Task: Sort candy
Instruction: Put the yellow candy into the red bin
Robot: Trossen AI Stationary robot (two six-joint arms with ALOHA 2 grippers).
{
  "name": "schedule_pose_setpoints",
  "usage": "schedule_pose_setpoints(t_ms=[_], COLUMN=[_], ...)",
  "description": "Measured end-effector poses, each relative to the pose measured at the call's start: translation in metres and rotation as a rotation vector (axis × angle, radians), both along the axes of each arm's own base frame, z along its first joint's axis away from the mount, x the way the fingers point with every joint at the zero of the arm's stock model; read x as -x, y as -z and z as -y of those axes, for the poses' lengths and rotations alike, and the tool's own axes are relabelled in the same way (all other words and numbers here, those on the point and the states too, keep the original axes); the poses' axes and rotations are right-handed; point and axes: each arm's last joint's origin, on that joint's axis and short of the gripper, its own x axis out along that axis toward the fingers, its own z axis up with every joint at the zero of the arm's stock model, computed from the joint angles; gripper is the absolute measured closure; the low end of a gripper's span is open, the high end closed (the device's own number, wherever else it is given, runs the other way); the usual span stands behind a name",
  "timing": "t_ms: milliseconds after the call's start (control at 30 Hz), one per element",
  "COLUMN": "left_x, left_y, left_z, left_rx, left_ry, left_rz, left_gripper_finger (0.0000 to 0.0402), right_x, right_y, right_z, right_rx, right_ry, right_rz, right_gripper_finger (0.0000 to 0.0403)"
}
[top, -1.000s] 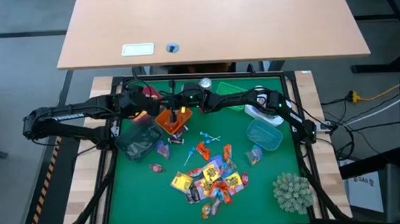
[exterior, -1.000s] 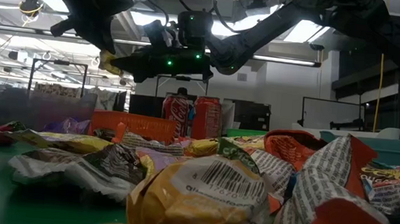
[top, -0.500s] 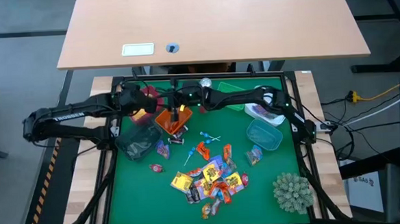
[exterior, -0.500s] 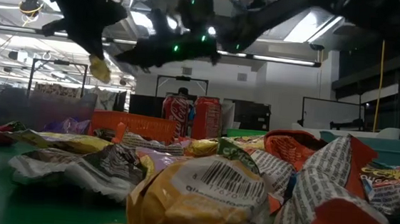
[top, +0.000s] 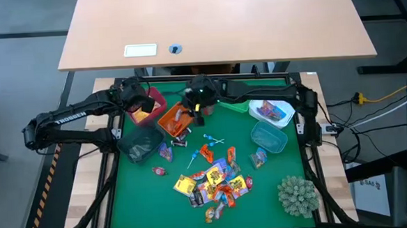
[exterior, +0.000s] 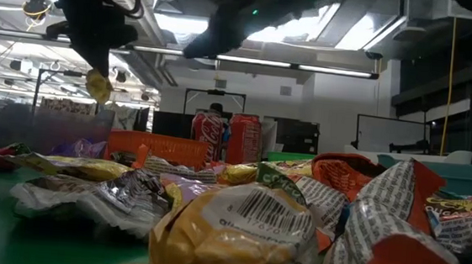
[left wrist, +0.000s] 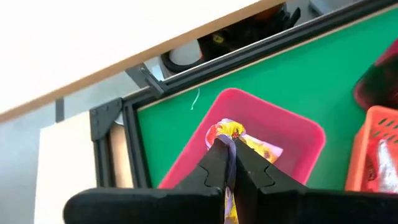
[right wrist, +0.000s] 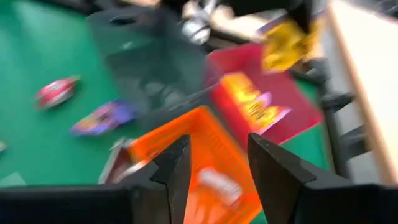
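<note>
My left gripper point(top: 136, 101) hangs over the pink bin point(left wrist: 292, 134) at the far left, shut on a yellow and purple wrapped candy point(exterior: 98, 86). More yellow candy point(top: 142, 116) lies in that bin. My right gripper point(right wrist: 214, 165) stands open above the orange basket point(top: 172, 121), nothing between its fingers; a pale candy point(right wrist: 214, 183) lies in the basket. A heap of mixed wrapped candy point(top: 214, 182) lies on the green mat's near middle, with blue-stick lollipops point(top: 214, 138) beyond it. My left gripper pinches the yellow and purple wrapper point(left wrist: 227, 144) between its two fingers, which come at it from above. The candy is lifted clear over the pink bin and hangs below the fingertips point(exterior: 98, 87).
A dark grey bin point(top: 139, 142) sits near the left edge, a white bowl with candy point(top: 270, 112), a teal container point(top: 268, 137) and a green tray point(top: 236, 98) on the right. A spiky plant ball point(top: 296, 195) sits near right; two red cans point(exterior: 228, 136) stand at the far side.
My left gripper has carried the yellow candy toward the table's left edge and a little down, over the pink bin. My right arm has swung to the right, its gripper staying above the orange basket.
</note>
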Motion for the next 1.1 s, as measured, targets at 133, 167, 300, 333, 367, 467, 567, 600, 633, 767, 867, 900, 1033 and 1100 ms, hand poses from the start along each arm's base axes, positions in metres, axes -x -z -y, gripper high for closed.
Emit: schedule_pose_setpoints(t_ms=[133,167,300,333,367,467,567,600,633,767,867,900,1033,1100], left_x=[0.001,0.001,0.000,0.000,0.000,0.000,0.000,-0.001,-0.002,-0.006,-0.012,-0.015,-0.025,-0.031], left_y=[0.000,0.000,0.001,0.001,0.001,0.001,0.001,0.001,0.002,0.003,0.003,0.002,-0.001,-0.003], left_z=[-0.001,-0.001,0.000,0.000,0.000,0.000,0.000,0.001,0.001,0.006,0.012,0.015,0.028,0.037], left_rx=[-0.005,-0.004,0.017,0.018,0.018,0.021,0.041,0.055,0.072,0.181,0.258,0.277,0.315,0.310], left_ry=[0.030,0.046,0.091,0.092,0.091,0.095,0.109,0.120,0.134,0.233,0.333,0.368,0.508,0.573], left_rz=[-0.041,-0.054,-0.072,-0.072,-0.072,-0.070,-0.058,-0.048,-0.034,0.037,0.103,0.124,0.192,0.211], left_gripper_finger=[0.0401,0.0401,0.0380,0.0371,0.0361,0.0331,0.0305,0.0298,0.0292,0.0279,0.0277,0.0277,0.0277,0.0276], right_x=[0.014,0.017,0.026,0.030,0.032,0.041,0.050,0.053,0.056,0.067,0.076,0.078,0.089,0.096], right_y=[-0.003,-0.003,-0.003,-0.003,-0.003,-0.005,-0.008,-0.010,-0.011,-0.014,-0.019,-0.021,-0.018,-0.017], right_z=[-0.017,-0.022,-0.041,-0.045,-0.049,-0.058,-0.062,-0.063,-0.063,-0.062,-0.063,-0.063,-0.064,-0.064], right_rx=[-0.023,-0.027,-0.037,-0.040,-0.042,-0.047,-0.056,-0.060,-0.066,-0.093,-0.100,-0.104,-0.141,-0.155], right_ry=[-0.037,-0.046,-0.086,-0.095,-0.104,-0.124,-0.131,-0.129,-0.129,-0.107,-0.104,-0.102,-0.073,-0.057], right_rz=[-0.126,-0.152,-0.247,-0.277,-0.299,-0.364,-0.419,-0.432,-0.447,-0.515,-0.548,-0.553,-0.616,-0.629], right_gripper_finger=[0.0246,0.0246,0.0246,0.0246,0.0246,0.0246,0.0246,0.0246,0.0246,0.0246,0.0246,0.0246,0.0246,0.0246])
